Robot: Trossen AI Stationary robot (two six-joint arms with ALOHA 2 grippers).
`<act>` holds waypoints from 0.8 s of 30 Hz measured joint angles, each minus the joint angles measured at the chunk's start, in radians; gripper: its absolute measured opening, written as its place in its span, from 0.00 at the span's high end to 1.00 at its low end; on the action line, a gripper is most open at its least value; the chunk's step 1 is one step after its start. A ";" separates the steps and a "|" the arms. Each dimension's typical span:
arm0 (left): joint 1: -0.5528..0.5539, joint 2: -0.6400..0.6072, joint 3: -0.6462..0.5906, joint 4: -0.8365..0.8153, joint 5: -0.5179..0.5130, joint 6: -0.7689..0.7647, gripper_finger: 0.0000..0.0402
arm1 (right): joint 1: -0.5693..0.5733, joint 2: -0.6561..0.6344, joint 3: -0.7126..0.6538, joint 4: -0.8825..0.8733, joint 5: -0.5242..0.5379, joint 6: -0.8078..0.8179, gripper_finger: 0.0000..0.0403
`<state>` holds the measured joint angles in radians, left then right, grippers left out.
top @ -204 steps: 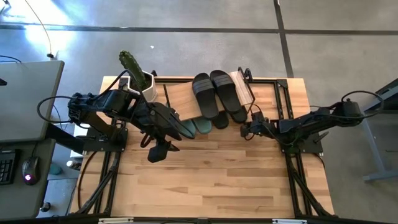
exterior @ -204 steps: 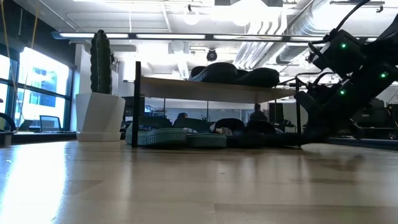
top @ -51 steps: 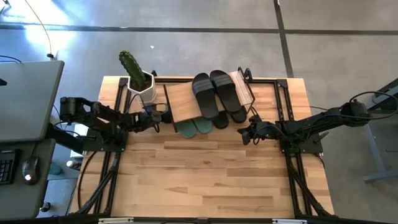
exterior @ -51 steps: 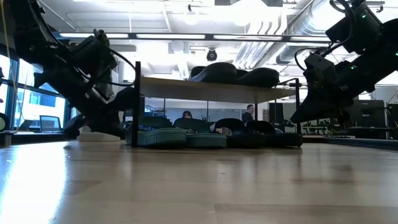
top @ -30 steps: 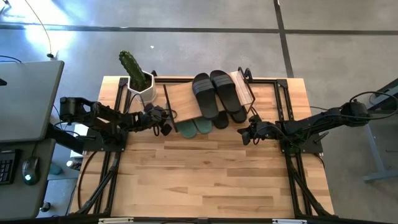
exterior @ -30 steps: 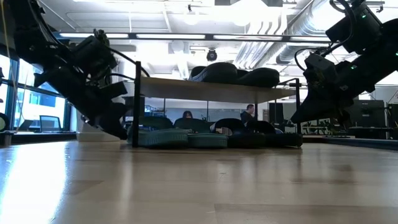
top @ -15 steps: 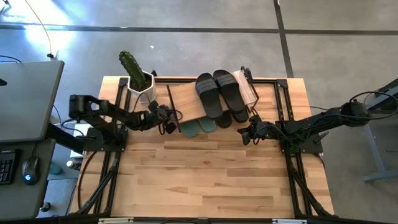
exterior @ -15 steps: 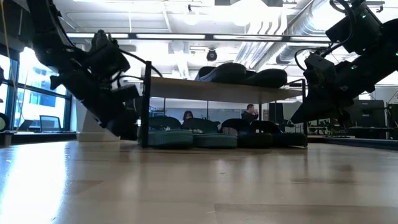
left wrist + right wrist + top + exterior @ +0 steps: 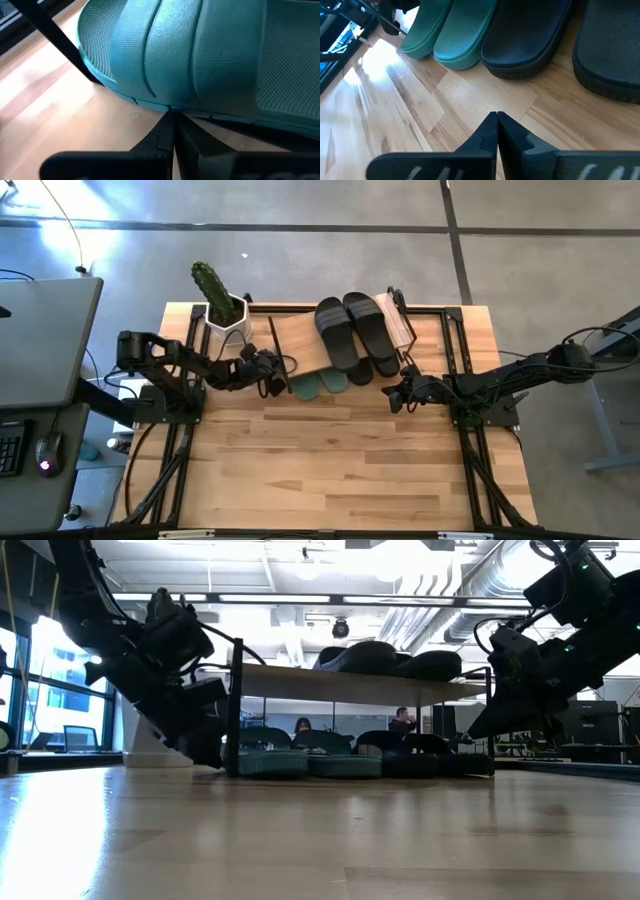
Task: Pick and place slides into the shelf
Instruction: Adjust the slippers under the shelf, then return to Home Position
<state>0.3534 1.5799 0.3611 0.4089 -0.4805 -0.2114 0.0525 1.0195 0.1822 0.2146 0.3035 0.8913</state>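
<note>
All the slides are already at the shelf [image 9: 300, 340]: two black slides [image 9: 357, 330] lie on its top board, and the green slides [image 9: 447, 35] sit under it beside two more black ones [image 9: 530, 40], toes poking out. The left hand [image 9: 272, 376] is pinched shut and empty, its tips right at the edge of a green slide, by the shelf's left leg, maybe to nudge things straight. The right hand [image 9: 394, 396] is shut and empty too, waiting over the tabletop [image 9: 330, 470] near the shelf's right side. The top board hides most of the lower slides from above. A white cactus pot [image 9: 228, 320] stands beside the shelf.
</note>
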 joint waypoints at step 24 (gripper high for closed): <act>0.000 -0.263 0.001 -0.454 -0.003 -0.173 1.00 | 0.000 0.000 0.000 -0.005 -0.001 -0.002 1.00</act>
<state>0.3531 1.3172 0.3618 -0.0449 -0.4837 -0.3840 0.0522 1.0195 0.1822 0.2100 0.3029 0.8894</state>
